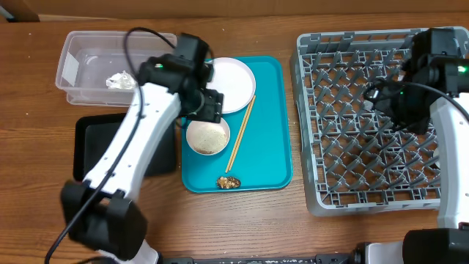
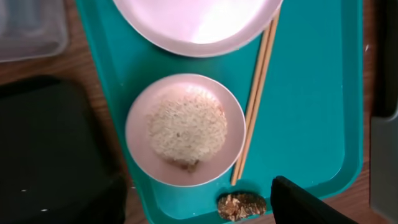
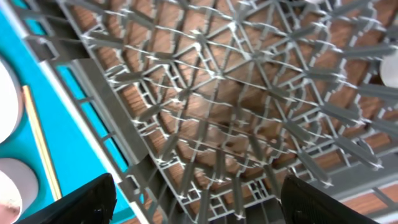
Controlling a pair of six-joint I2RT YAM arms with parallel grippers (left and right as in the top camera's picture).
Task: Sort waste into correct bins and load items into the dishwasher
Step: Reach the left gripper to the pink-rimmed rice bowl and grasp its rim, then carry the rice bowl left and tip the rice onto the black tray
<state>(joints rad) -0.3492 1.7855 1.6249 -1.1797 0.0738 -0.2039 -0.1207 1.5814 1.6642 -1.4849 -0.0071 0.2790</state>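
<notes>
One bowl (image 2: 140, 134) holds rice (image 2: 186, 127), beside two chopsticks (image 2: 255, 99) on our teal tray (image 2: 311, 93). Right pincer (image 3: 199, 199) is wide; left pincer (image 1: 210, 106), we cannot tell.

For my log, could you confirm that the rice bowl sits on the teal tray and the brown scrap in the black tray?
Not quite: the overhead view shows the brown scrap on the teal tray too, not in the black tray. The rice bowl part is right.
</notes>
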